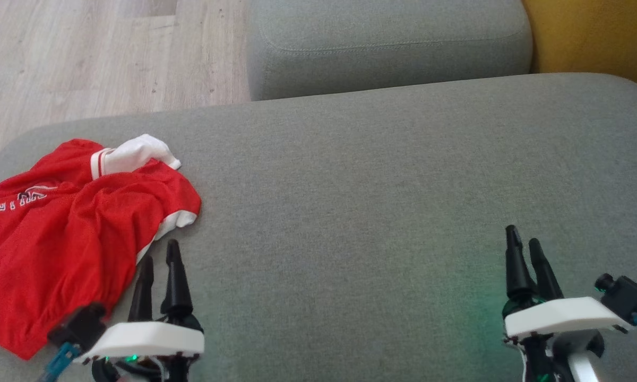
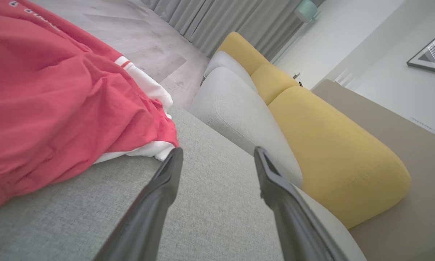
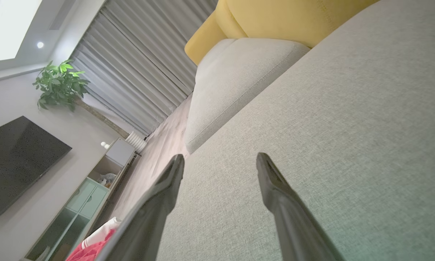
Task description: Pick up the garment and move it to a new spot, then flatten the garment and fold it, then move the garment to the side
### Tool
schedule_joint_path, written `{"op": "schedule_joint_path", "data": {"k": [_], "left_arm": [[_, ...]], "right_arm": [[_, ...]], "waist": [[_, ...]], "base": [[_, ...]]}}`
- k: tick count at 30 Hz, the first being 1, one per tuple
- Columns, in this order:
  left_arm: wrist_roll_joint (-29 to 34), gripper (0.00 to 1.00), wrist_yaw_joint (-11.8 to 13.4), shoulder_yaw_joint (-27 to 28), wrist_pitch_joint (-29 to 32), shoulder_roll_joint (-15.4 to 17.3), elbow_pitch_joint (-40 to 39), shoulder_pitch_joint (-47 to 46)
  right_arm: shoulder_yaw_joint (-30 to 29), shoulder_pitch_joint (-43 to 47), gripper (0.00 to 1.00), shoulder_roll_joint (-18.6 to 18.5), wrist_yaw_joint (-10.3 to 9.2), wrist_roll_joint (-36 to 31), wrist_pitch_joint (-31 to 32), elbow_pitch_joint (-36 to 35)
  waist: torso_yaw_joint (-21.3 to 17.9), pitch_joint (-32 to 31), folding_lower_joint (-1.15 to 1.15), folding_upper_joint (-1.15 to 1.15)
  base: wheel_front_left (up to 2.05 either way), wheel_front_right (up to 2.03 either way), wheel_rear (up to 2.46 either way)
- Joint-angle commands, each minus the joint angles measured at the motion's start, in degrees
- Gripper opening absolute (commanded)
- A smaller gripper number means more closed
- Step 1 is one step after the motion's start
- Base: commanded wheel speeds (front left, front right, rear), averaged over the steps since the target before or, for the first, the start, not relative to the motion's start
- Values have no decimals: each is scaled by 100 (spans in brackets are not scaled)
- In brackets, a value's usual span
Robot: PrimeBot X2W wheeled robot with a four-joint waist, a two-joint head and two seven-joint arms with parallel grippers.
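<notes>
On grey cushion (image 1: 377, 185): one crumpled red garment (image 1: 58, 239); left, right jaws both wide, empty.

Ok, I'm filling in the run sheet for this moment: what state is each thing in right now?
garment, crumpled in a heap on the cushion, unfolded, not held.
left gripper, fingers apart, empty, by the garment's white hem.
right gripper, fingers apart, empty, over bare cushion.
television, screen dark.
curtains, drawn shut.
</notes>
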Motion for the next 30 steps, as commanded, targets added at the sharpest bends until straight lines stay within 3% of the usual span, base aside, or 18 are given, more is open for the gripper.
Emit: {"op": "schedule_joint_path", "data": {"k": [1,30], "left_arm": [[267,100,61,16,-82,62,-232,-319],[2304,100,377,-360,-586,99,333,-481]], "right_arm": [[153,-305,100,-58,50,-260,-92,-234],[433,-299,100,-107,74,-2650,-599,-258]], "waist": [[-2,-1,0,0],[145,1,0,0]], "base": [[0,0,0],[0,0,0]]}}
